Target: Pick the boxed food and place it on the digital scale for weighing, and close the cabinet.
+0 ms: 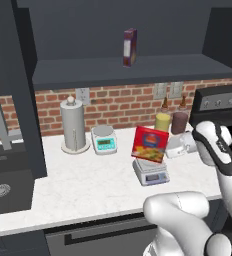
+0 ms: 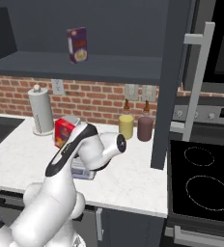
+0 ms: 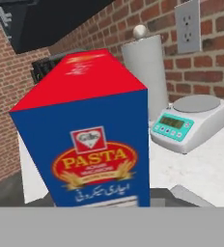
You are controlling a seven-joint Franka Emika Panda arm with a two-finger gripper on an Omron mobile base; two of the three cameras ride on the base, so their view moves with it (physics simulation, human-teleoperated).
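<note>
A white marble counter [image 1: 88, 185] runs below a red brick wall [image 1: 118, 107], with a dark sink [image 1: 8, 185] at its left end and a black cooktop [image 2: 205, 183] past its right end. Near the counter's front edge sits the digital scale [image 1: 151, 173], a low grey unit with a pale display facing forward. The boxed food [image 1: 150, 144] is just above its platform, tilted, its red face with the yellow picture turned toward the left base camera; whether its lower edge touches the platform cannot be told. The gripper [image 1: 174, 147] reaches in from the right and is closed narrowly on the box's right side. In the hand view the box [image 3: 92, 130] stands close, its blue face reading "PASTA".

Farther back, toward the wall, a teal-and-white scale [image 1: 104, 139] stands beside a paper towel holder [image 1: 73, 125]. Near the back right corner are a yellow bottle [image 1: 162, 120] and a dark brown bottle [image 1: 179, 121], side by side. Above, the cabinet [image 1: 133, 70] is open, with a narrow purple box [image 1: 129, 47] upright on its shelf. Its right door [image 2: 169, 82] juts out over the counter's right end, its silver bar handle [image 2: 199, 72] showing.
</note>
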